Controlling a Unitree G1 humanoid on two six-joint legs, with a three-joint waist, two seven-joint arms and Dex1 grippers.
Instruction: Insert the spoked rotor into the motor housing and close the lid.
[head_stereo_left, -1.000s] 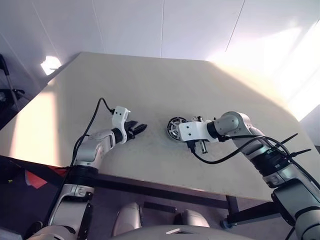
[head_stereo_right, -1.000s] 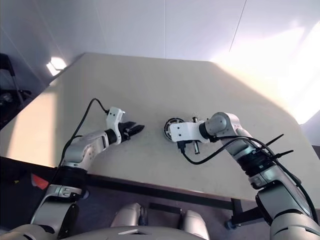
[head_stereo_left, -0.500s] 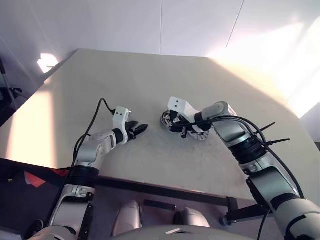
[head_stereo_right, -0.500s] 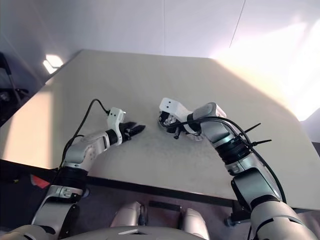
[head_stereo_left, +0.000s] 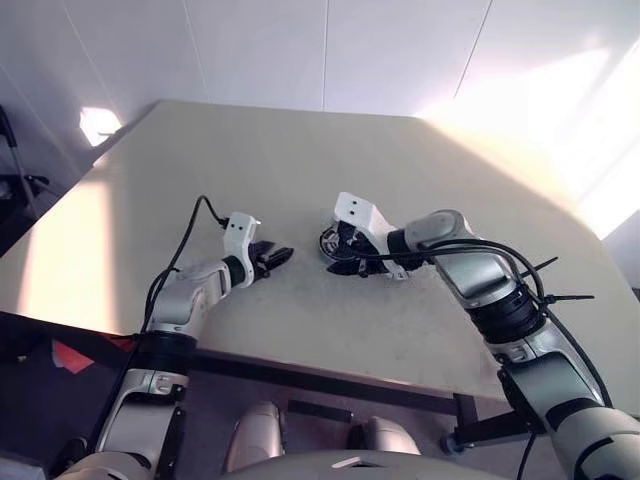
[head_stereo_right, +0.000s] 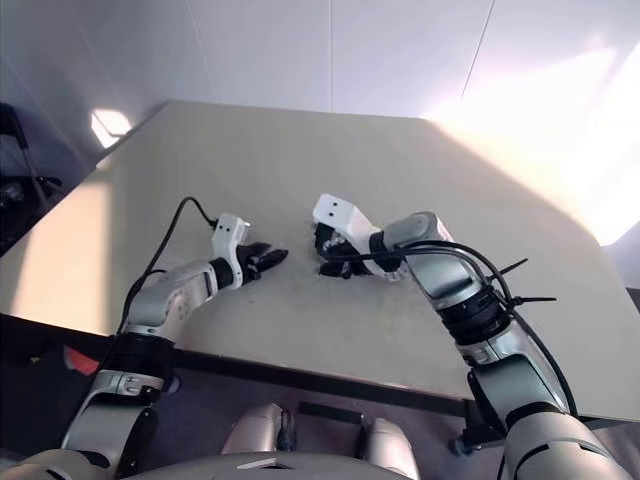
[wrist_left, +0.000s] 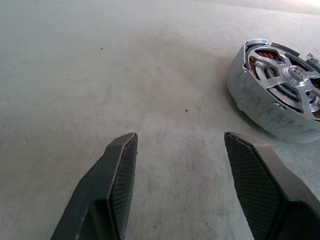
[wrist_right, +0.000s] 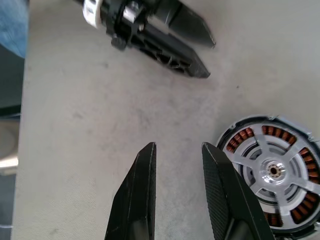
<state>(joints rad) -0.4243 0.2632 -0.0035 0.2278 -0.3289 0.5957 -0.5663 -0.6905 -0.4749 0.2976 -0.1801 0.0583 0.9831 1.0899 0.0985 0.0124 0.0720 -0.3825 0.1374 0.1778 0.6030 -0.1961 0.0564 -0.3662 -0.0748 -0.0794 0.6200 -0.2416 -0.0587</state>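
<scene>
The motor housing (wrist_right: 272, 172) is a short round grey cylinder lying flat on the table, with copper-red windings inside. The spoked rotor (wrist_left: 292, 82), silvery with a shiny hub, sits in its top. My right gripper (wrist_right: 177, 147) hovers just beside the housing on the side facing the table's front edge, open a little with nothing between its fingers. My left gripper (wrist_left: 180, 137) rests low over the table a short way to the left, open and empty, pointing at the housing. A grey disc, the lid (head_stereo_left: 401, 271), peeks out under my right wrist.
The beige table (head_stereo_left: 300, 150) stretches far back and to both sides. Its front edge (head_stereo_left: 300, 362) runs close below my arms. A black cable (head_stereo_left: 190, 235) loops up from my left wrist. Bright sunlight falls on the table's right side.
My right gripper has lifted, swung left over the housing, rolled, and gone from shut to slightly open. The left arm has stayed still.
</scene>
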